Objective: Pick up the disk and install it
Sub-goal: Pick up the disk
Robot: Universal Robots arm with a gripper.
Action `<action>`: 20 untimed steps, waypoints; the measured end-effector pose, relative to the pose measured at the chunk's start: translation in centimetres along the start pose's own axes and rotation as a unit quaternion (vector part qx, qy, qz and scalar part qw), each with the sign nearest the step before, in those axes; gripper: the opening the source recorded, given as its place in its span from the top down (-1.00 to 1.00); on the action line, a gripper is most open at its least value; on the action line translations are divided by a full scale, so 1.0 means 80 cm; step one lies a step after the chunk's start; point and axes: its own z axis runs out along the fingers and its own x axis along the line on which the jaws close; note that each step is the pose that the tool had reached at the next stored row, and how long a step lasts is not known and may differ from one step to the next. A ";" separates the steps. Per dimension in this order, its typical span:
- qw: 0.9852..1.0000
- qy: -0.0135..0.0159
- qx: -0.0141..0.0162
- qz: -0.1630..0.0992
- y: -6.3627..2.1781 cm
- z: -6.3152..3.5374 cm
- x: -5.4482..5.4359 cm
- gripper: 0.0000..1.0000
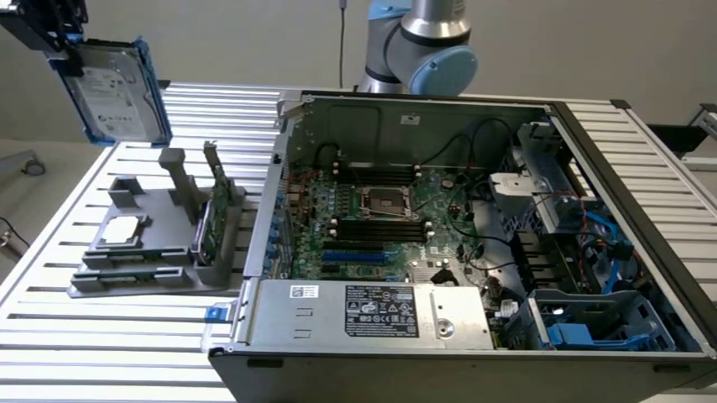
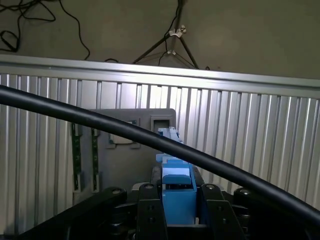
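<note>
The disk (image 1: 112, 88), a silver-grey drive with a white label in a blue carrier, hangs upright in the air at the exterior view's top left, well above the table. My gripper (image 1: 62, 38) is shut on its upper end. In the wrist view the blue carrier edge (image 2: 177, 192) sits clamped between my two black fingers (image 2: 150, 212), and my gripper (image 2: 177, 215) looks down on the grey fixture (image 2: 125, 170) below.
The open computer case (image 1: 471, 235) lies on the slatted table (image 1: 67, 336), with a blue drive bay (image 1: 594, 323) at its near right corner. The grey fixture (image 1: 146, 252) left of it holds a silver chip (image 1: 121, 231) and an upright green card (image 1: 218, 206). A black cable (image 2: 100, 122) crosses the wrist view.
</note>
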 end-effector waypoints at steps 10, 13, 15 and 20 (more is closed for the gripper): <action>1.000 0.000 -0.001 0.000 -0.023 -0.030 -0.014 0.35; 1.000 0.000 -0.002 0.000 -0.037 -0.032 -0.015 0.35; 1.000 0.000 -0.002 0.000 -0.046 -0.034 -0.015 0.35; 1.000 0.000 -0.004 0.000 -0.074 -0.041 -0.013 0.35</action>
